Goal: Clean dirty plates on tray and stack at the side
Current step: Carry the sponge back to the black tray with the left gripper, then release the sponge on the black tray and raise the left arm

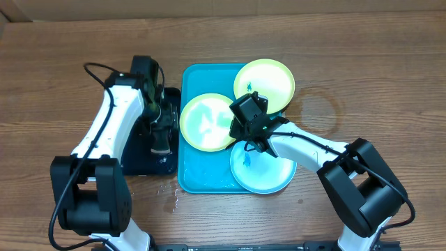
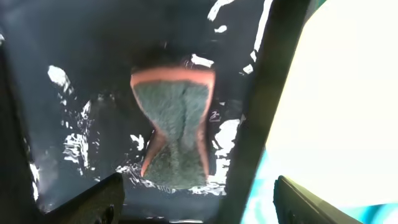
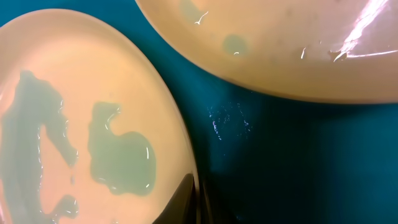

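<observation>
Three plates lie on the turquoise tray [image 1: 191, 178]: a yellow-green one [image 1: 202, 125] at the left, wet with watery patches [image 3: 93, 137], another yellow-green one [image 1: 268, 80] at the back right [image 3: 280, 43], and a light-blue one [image 1: 268, 174] in front. My right gripper [image 1: 242, 127] is shut on the right rim of the left yellow-green plate, its fingers pinching that edge [image 3: 196, 199]. My left gripper [image 1: 162, 139] hangs open [image 2: 199, 205] over a green sponge with an orange edge [image 2: 174, 134], which lies loose below it.
The sponge rests on a wet black tray [image 1: 139, 159] just left of the turquoise tray; its black surface [image 2: 74, 62] glistens with water. Water drops [image 1: 171, 199] sit on the wooden table near the turquoise tray's front left corner.
</observation>
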`<state>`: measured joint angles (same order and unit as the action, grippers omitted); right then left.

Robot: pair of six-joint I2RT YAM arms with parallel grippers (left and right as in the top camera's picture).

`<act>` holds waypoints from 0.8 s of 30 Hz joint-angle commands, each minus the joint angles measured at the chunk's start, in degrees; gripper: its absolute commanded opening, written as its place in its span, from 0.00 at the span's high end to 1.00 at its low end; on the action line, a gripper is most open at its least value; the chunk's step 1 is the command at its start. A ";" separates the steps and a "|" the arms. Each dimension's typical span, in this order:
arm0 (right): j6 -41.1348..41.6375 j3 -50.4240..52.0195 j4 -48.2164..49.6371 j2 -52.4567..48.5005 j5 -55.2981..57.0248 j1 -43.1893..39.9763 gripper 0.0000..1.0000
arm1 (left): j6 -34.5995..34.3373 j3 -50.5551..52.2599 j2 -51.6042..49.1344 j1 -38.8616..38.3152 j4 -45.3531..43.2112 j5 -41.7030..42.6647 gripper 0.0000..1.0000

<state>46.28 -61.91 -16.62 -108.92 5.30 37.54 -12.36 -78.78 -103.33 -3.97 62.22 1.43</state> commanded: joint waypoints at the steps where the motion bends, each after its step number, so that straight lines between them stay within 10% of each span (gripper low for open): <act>1: -0.28 -0.17 0.28 -0.52 -0.46 0.33 0.90 | -2.93 -6.32 5.62 1.20 1.03 1.84 0.22; 9: -0.28 -0.15 0.94 -0.52 1.29 0.33 0.65 | -7.21 -10.73 19.12 3.10 2.32 2.69 0.19; 10: -0.26 -0.15 1.14 -0.52 1.86 0.33 0.65 | -7.19 -10.73 20.76 3.26 2.36 2.64 0.00; 24: -0.24 -0.15 1.55 -1.38 2.34 0.33 0.65 | -7.10 -10.62 27.69 3.63 6.67 -3.50 0.00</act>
<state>46.26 -61.91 -15.62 -109.01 6.61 37.60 -18.55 -88.88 -75.99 -0.71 68.71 -0.43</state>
